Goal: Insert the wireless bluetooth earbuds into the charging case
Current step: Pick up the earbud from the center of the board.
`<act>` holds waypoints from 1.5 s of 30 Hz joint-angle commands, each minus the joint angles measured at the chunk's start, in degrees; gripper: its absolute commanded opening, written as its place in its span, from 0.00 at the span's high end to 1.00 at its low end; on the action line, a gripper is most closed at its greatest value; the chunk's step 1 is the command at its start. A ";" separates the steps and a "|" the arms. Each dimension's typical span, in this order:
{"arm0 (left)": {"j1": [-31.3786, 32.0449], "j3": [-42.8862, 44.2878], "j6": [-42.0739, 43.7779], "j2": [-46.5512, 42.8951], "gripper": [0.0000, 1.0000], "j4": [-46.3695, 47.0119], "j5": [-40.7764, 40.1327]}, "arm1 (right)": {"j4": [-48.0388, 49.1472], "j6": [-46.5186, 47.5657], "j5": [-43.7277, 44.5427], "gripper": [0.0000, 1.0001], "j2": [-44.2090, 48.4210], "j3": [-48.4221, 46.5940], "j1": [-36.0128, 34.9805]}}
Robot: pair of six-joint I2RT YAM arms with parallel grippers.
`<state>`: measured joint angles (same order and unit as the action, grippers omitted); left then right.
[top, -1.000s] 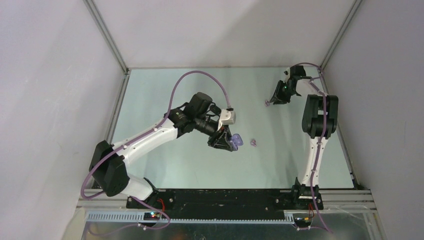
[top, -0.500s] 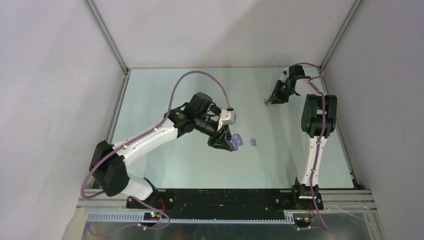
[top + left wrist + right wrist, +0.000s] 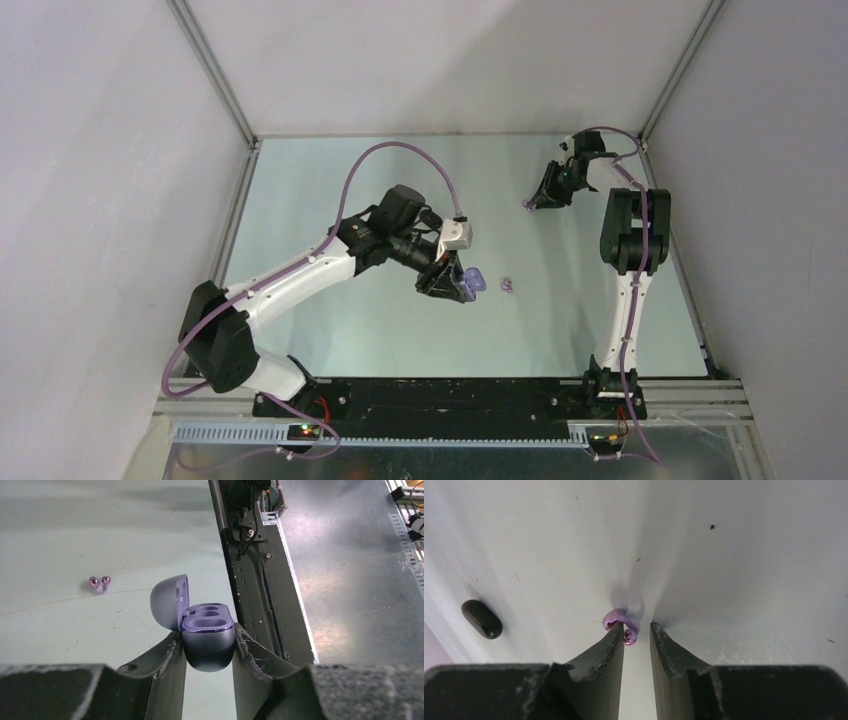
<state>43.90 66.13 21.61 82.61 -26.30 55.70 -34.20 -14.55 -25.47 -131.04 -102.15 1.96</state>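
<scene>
My left gripper is shut on the base of an open lilac charging case, held well above the table's middle. In the left wrist view the case sits between the fingers, lid up and both wells empty. One small purple C-shaped earbud lies on the table just right of the case; it also shows in the left wrist view. My right gripper is at the far right of the table. Its jaws stand narrowly apart. A second purple earbud hooks over the left fingertip and is not clamped.
The pale green table is walled by white panels on three sides. A dark oval shape shows left of the right gripper in its wrist view. The black base rail runs along the near edge.
My right gripper has moved slightly left and away from the bases, and the earbud at its tip has shifted with it. The left arm and the case have not moved.
</scene>
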 commanded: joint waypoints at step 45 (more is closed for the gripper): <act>-1.16 2.50 -2.28 -1.05 1.00 3.65 1.64 | 13.84 17.12 -11.91 0.99 61.87 29.05 -5.97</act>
<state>43.83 67.22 21.17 83.31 -26.70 56.10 -22.72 -0.21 -33.01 -75.13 -75.85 -0.84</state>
